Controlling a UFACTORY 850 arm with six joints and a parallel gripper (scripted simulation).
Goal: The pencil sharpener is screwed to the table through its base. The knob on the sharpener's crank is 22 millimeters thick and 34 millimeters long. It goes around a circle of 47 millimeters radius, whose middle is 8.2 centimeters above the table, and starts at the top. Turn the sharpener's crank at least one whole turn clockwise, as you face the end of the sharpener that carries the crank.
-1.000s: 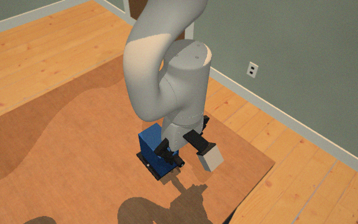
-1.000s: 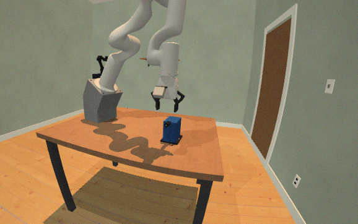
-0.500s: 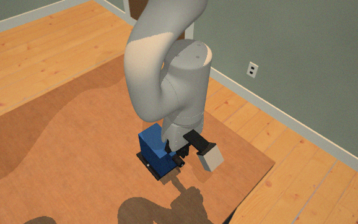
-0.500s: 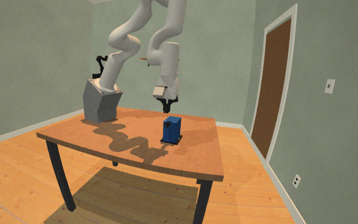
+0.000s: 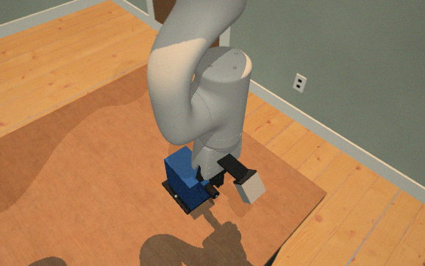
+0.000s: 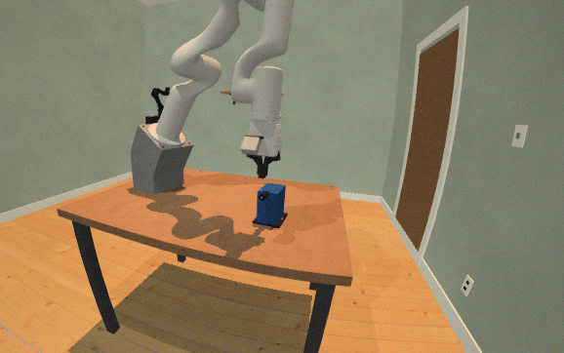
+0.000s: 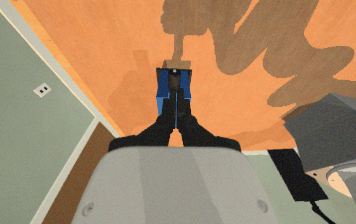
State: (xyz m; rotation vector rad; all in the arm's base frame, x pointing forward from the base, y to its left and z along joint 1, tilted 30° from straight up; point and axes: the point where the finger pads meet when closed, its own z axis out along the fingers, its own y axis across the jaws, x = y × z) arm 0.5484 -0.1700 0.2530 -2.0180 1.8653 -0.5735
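The blue pencil sharpener (image 5: 182, 177) stands on its black base plate (image 5: 176, 197) on the wooden table. It also shows in the exterior view (image 6: 271, 203) and in the wrist view (image 7: 173, 89). The black crank knob (image 5: 212, 191) (image 6: 263, 196) sticks out of its end face, near the top, and shows in the wrist view (image 7: 173, 80). My gripper (image 6: 261, 174) hangs a little above the sharpener's top, pointing down. Its two black fingers (image 7: 175, 100) are pressed together with nothing between them. In the top view the arm hides most of the fingers.
The arm's grey pedestal (image 6: 158, 158) stands at the table's back left, and shows in the wrist view (image 7: 324, 131). The table's right edge (image 5: 305, 220) is close to the sharpener. A grey camera block (image 5: 250, 187) juts from the wrist.
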